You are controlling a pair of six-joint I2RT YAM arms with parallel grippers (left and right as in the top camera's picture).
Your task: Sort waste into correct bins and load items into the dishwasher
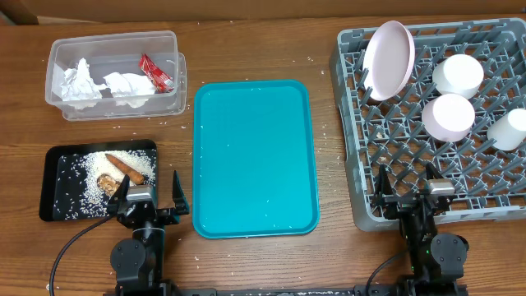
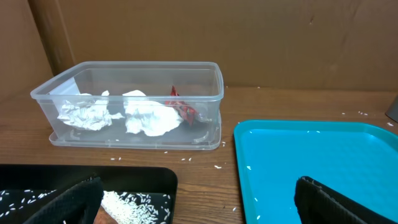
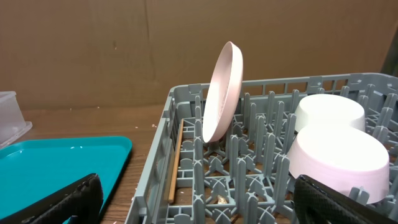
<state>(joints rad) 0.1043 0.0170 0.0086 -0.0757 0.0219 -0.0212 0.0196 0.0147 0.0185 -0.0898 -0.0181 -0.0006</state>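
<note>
We see both arms parked at the near edge of the bench (image 1: 246, 41), one on each side of the teal tray (image 1: 255, 156). The left claw (image 1: 149, 182) is spread wide. It sits at the near right corner of the black tray (image 1: 59, 160), and in its wrist view the fingers (image 2: 78, 199) show dark at the two lower corners with nothing between them. The right claw (image 1: 407, 174) is also spread wide and holds nothing. It sits over the near rim of the rack (image 1: 349, 189).

The waste is already sorted. The clear tub (image 1: 56, 51) at the far left holds two crumpled napkins (image 1: 80, 82) and, to their right, the red wrapper (image 1: 154, 72). The black tray, nearer to us, holds a pile of rice (image 1: 90, 168) with the carrot (image 1: 127, 168) and the brown lump (image 1: 107, 182) on top of it. A few stray grains lie on the bench around both bins.

The rack at the right is loaded. The plate (image 1: 389, 60) stands on edge between pegs at the far left corner, tilted slightly. Two bowls (image 1: 448, 116) sit to its right, one behind the other, and the cup (image 1: 509, 127) is at the right edge. In the right wrist view we see the chopsticks (image 3: 176, 158) lying in the rack along its left wall, just below the plate. Nothing lies on the teal tray except a few specks.
</note>
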